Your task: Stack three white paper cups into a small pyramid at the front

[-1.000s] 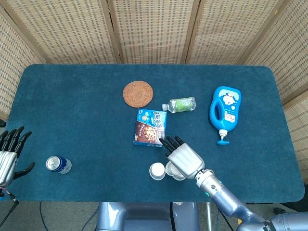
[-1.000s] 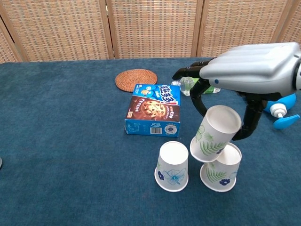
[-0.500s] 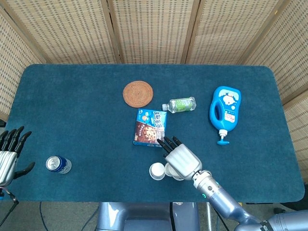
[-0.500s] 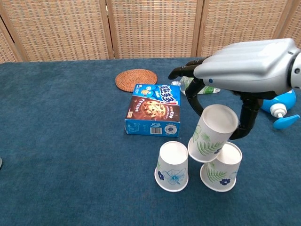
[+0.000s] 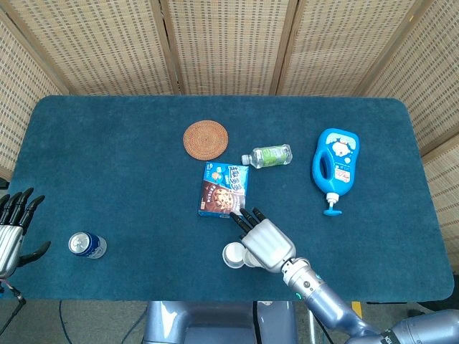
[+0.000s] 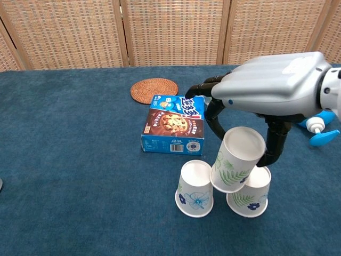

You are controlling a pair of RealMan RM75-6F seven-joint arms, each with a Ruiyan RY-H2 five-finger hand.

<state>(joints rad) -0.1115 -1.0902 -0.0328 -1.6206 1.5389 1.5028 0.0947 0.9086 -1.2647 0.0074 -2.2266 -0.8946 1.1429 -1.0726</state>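
Two white paper cups stand upside down near the table's front edge: a blue-flowered one (image 6: 195, 189) (image 5: 233, 254) on the left and a green-leafed one (image 6: 249, 195) on the right. My right hand (image 6: 269, 88) (image 5: 266, 242) holds a third, fern-printed cup (image 6: 236, 159) from above, tilted, its lower rim over the gap between the two and touching the right cup. In the head view this hand partly hides the held cup and the right cup. My left hand (image 5: 11, 229) rests open at the table's left edge, holding nothing.
A blue cookie box (image 6: 175, 125) (image 5: 224, 190) lies just behind the cups. Further back are a woven coaster (image 5: 206, 138), a small green bottle (image 5: 268, 156) and a blue detergent bottle (image 5: 335, 165). A drink can (image 5: 87, 245) stands front left.
My right hand has carried the fern-printed cup left and slightly down, from over the right cup toward the gap between the two standing cups. The left hand has stayed put.
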